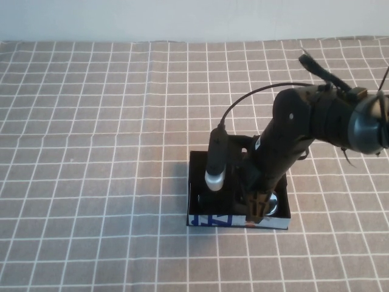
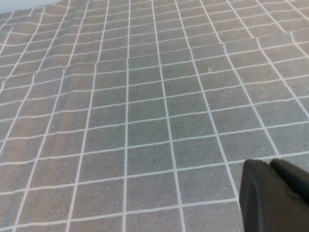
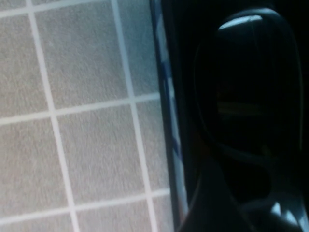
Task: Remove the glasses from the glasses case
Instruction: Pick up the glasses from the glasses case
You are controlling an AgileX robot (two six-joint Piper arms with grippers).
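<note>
The glasses case (image 1: pixel 209 220) is a black box lying open on the checked cloth, its front edge printed in blue and white. My right gripper (image 1: pixel 258 210) reaches down into its right half, right over the glasses (image 1: pixel 278 205), of which one shiny lens shows beside it. In the right wrist view the black frame and dark lens (image 3: pixel 246 82) lie inside the case, next to the printed edge (image 3: pixel 166 106). Contact with the glasses cannot be made out. My left gripper (image 2: pixel 269 162) is shut and empty above bare cloth, out of the high view.
The grey cloth with white grid lines (image 1: pixel 91 152) covers the whole table. A black cylinder with a cable (image 1: pixel 216 164) on the right arm hangs over the case's left half. A white wall (image 1: pixel 182 18) runs along the far edge.
</note>
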